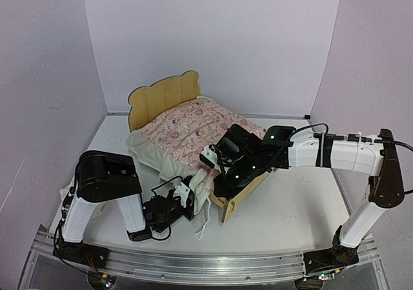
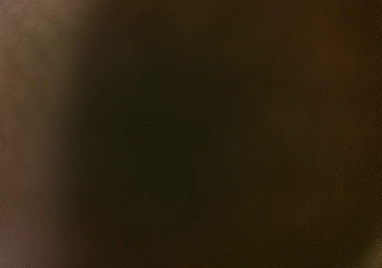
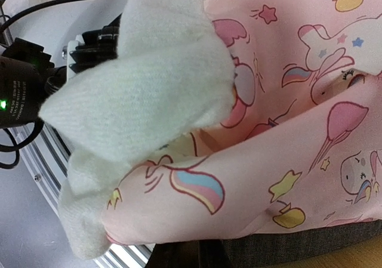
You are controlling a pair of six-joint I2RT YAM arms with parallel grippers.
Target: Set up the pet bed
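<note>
The light plywood pet bed (image 1: 161,99) stands at the centre of the white table (image 1: 290,219). Its wavy headboard is at the far left and its footboard at the near right. A pink patterned blanket with a white ruffle (image 1: 193,132) covers the top of the bed and hangs over its near-left side.

The right gripper (image 1: 211,159) sits at the near end of the blanket, above the footboard corner. Its jaws are nearly closed on the blanket. The right wrist view shows a folded blanket corner, ruffle upward, with the dark grey mattress pad (image 3: 286,247) beneath it.

The left gripper (image 1: 187,194) lies low against the hanging ruffle. Its jaw position cannot be determined. The left wrist view is dark throughout.
</note>
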